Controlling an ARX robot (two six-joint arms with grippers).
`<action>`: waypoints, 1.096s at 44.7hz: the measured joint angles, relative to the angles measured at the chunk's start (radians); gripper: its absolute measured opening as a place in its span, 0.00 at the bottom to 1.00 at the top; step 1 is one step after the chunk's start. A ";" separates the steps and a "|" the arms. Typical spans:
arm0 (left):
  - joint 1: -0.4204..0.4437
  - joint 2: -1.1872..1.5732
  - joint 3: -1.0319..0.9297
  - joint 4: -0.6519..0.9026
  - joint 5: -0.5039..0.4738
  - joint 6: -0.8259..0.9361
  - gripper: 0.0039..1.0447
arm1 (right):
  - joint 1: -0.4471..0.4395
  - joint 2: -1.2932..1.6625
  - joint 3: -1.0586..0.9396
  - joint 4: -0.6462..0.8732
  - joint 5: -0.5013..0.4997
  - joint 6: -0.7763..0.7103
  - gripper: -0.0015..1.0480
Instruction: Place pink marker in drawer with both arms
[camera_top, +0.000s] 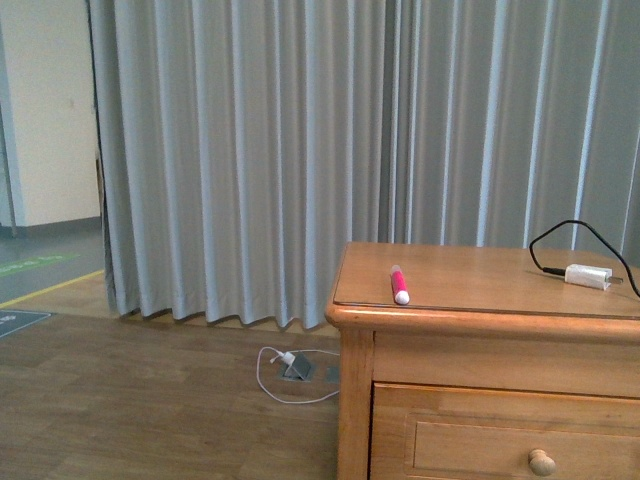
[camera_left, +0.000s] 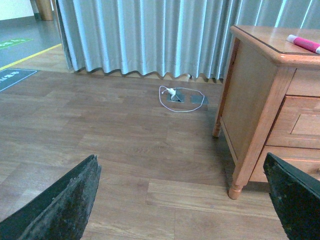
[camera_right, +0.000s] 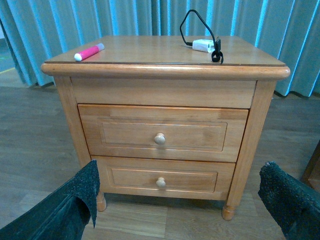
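1. We see the pink marker lying flat on top of the wooden cabinet, near its front edge and towards the left corner in the front view, with its white tip pointing to the front.
2. A white charger plug lies on the same top, well apart from the marker and towards the other side. Its black cable loops up behind it.
3. The drawer, the taller upper one with the round knob, sits shut, its front flush with the cabinet frame. The shallower lower drawer beneath it is shut too.
4. The left tool hangs low over the wood floor beside the cabinet's side. Its two fingers are wide apart, with bare floor showing between them.
5. The right tool faces the cabinet front at about drawer height. Its fingers are also spread wide and touch neither drawer.
6. Behind the cabinet hangs a grey curtain, and a white cord loops on the floor near its hem.
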 joint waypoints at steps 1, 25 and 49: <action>0.000 0.000 0.000 0.000 0.000 0.000 0.95 | 0.000 0.000 0.000 0.000 0.000 0.000 0.92; 0.000 0.000 0.000 0.000 0.000 0.000 0.95 | 0.000 0.000 0.000 0.000 0.000 0.000 0.92; 0.000 0.000 0.000 0.000 0.000 0.000 0.95 | -0.011 0.032 0.030 -0.082 -0.058 0.024 0.92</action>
